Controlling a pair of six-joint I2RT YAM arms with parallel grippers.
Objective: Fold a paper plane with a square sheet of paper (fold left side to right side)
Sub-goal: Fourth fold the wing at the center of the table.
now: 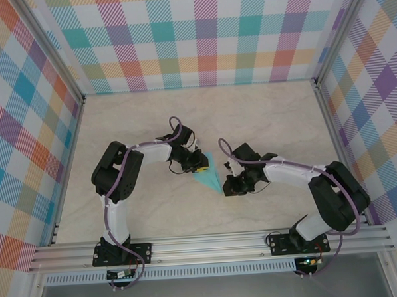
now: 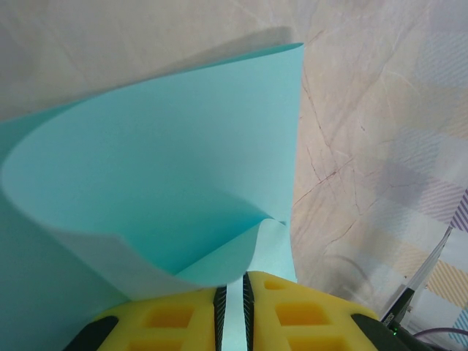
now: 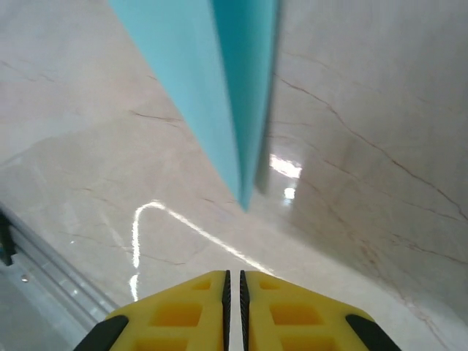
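Left wrist: left jaws pinch the paper plane [image 2: 161, 161]; right jaws slightly open, empty.

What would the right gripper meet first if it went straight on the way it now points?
Probably the paper plane: its sharp tip points back at the slightly open right gripper, directly ahead. Depth is unclear, so it might slip beneath the tip and touch the table first.
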